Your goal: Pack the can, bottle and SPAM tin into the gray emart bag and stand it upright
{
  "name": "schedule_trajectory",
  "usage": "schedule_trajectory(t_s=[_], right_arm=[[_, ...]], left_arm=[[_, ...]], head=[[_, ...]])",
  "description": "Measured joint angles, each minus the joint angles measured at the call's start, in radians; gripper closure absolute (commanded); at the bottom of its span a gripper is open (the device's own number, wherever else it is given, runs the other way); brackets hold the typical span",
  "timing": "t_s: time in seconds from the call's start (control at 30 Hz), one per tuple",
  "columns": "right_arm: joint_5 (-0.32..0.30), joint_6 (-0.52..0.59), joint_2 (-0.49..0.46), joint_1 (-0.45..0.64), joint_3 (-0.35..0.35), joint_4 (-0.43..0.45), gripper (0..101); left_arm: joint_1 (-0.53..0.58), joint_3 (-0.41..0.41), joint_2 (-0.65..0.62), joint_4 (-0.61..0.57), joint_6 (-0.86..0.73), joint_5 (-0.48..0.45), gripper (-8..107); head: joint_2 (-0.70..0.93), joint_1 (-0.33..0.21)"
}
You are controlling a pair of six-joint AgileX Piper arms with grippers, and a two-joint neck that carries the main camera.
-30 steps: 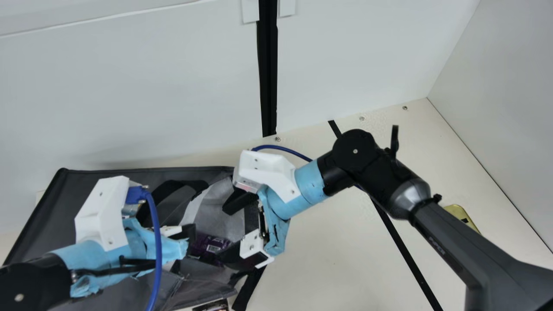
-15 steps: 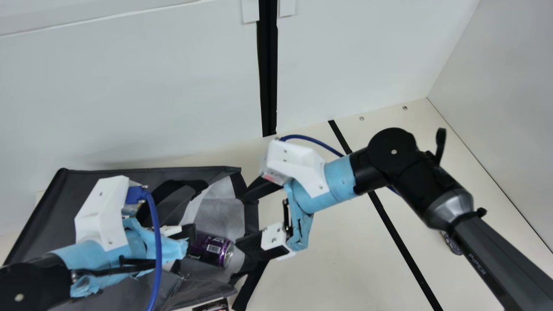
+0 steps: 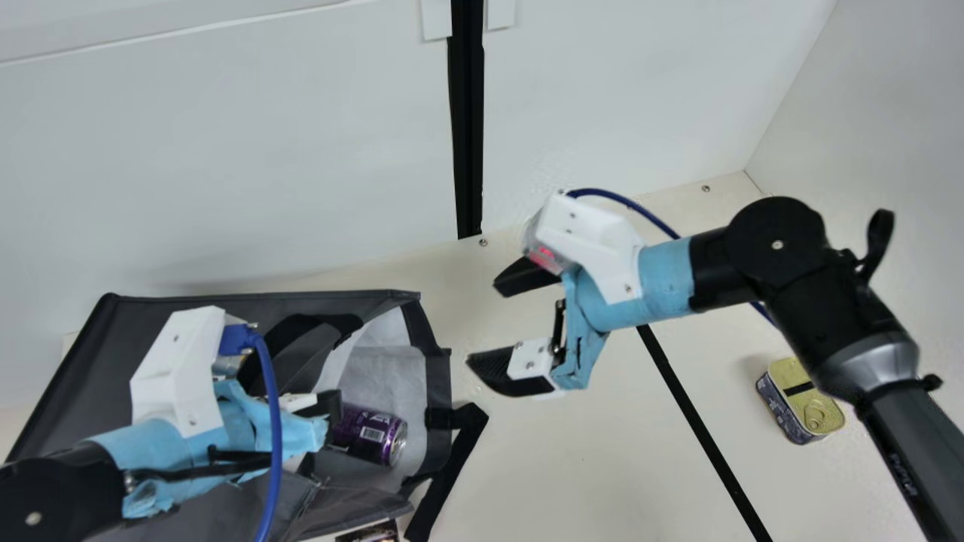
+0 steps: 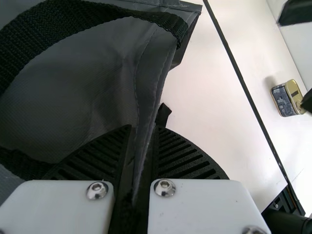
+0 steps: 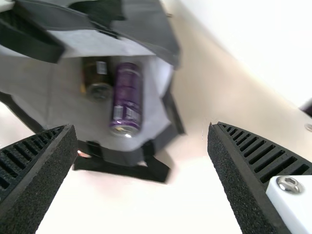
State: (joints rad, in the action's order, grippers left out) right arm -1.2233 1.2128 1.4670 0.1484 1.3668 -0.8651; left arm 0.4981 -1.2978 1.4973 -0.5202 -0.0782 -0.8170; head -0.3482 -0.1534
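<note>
In the gray fabric bag (image 3: pixel 438 384), clamped by the black left gripper (image 4: pixel 144 127), lay a purple metal can (image 3: pixel 370 435); packing presumably next required the spread black right gripper (image 3: pixel 483 324) to grasp the gold-lidded tin (image 3: pixel 800 403) well outside.

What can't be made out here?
- Right wrist view: print on the dark container inside the bag, blurred.
- Main view: the purple can's left end, behind the left gripper.
- Main view: the bottom-edge item, cut off.
- Left wrist view: the tin's side, behind the right gripper.
</note>
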Motion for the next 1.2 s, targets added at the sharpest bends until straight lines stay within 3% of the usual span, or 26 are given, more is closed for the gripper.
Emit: schedule_trajectory(t_s=[0.37,0.9,1.2], right_arm=[[0.009,-0.140,-0.084,0.131,0.075,0.134,6],[0.046,-0.325,-0.210,0.237,0.075,0.344,6],[0.044,-0.494,-0.297,0.274,0.082,0.519,6]], left_arm=[[0.000,0.000,0.000,0.000,0.000,0.000,107],[0.000,0.000,0.000,0.000,0.000,0.000,107],[0.000,0.000,0.000,0.000,0.000,0.000,107]], head=[[0.000,0.000],[0.002,0.000],[0.000,0.000]])
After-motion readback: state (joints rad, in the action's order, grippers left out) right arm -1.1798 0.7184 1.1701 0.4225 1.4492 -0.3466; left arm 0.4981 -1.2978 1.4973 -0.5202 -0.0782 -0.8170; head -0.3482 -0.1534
